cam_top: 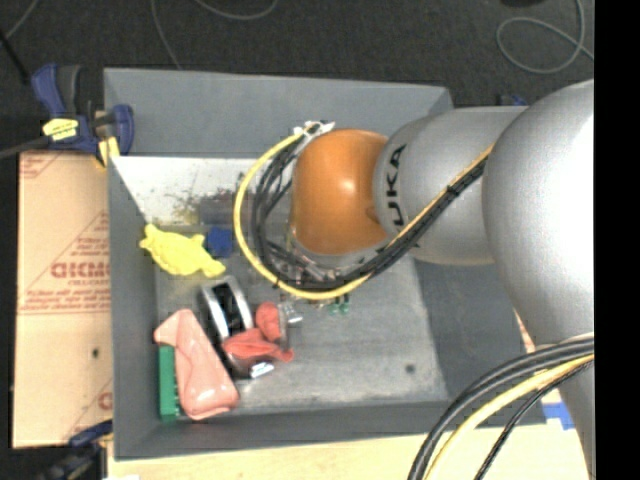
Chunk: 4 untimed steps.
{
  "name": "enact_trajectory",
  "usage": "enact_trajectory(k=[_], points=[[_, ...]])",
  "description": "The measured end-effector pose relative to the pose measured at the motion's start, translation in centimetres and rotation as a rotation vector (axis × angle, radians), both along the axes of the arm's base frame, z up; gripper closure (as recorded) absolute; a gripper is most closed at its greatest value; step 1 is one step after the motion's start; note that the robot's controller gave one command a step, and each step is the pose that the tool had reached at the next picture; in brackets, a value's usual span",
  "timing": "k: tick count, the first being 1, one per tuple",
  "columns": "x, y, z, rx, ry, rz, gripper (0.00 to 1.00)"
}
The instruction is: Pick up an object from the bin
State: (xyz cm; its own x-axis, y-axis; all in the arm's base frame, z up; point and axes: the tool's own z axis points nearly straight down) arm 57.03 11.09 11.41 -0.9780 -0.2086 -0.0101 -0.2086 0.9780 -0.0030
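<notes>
Grey metal bin [420,368], big silver arm with orange wrist cover [335,193] over its middle. The gripper [289,314] hangs just beside the crumpled red soft thing [257,343], lower left. Whether it's wide or narrow, I cannot tell. Best to centre on red, clear of the black-and-white roll [226,306].

1. Black letters "UKA" [392,184] stand on the grey shell of the arm [470,188], just right of the orange cover [335,193], above the middle of the bin.
2. The letters are turned on their side and run down the shell, with the U farthest and the A nearest.
</notes>
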Motion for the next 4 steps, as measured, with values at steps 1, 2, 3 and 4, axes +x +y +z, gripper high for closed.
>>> enact_trajectory(k=[1, 2, 3, 4], points=[[-3.9, 1.6, -4.3, -0.001, 0.001, 0.067, 1.00], [-3.9, 1.6, -4.3, -0.001, 0.001, 0.067, 1.00], [-3.7, 1.5, 0.1, -0.004, 0.010, 0.065, 1.00], [-2.3, 2.4, 6.4, -0.002, 0.002, 0.102, 1.00]])
